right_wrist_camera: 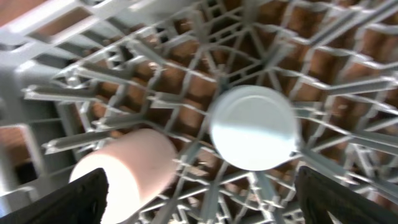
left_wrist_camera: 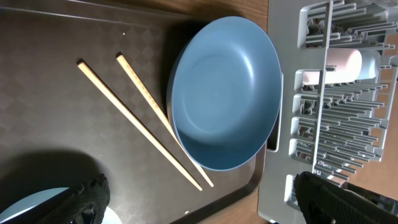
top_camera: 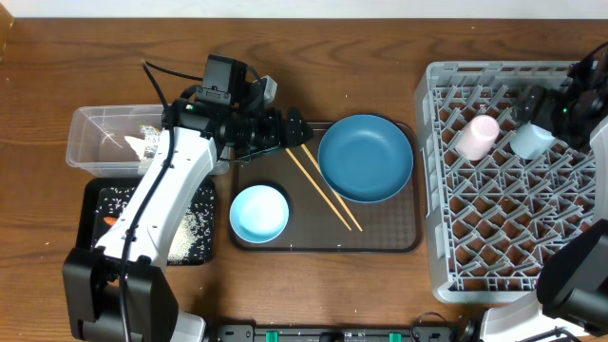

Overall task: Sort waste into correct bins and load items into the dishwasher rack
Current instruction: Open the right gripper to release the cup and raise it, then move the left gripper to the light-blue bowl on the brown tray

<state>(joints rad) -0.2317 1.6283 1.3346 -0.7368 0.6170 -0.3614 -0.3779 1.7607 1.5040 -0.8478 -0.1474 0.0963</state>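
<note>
We see the grey dishwasher rack (top_camera: 494,237) at right holding the pinkish-white cup (top_camera: 478,136) and light blue cup (top_camera: 532,140) side by side beneath our right gripper (right_wrist_camera: 200,193), jaws wide and empty, then the brown tray (top_camera: 380,228) bearing the blue plate (top_camera: 366,157), the bowl (top_camera: 258,212) and two chopsticks (top_camera: 323,188), with our left gripper (top_camera: 296,131) spread wide above them, holding nothing.

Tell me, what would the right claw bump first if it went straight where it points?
Probably the light blue cup, its flat bottom facing the open right claw, in the grey rack. The pinkish cup lies off to the side. Depth is hard to judge.
</note>
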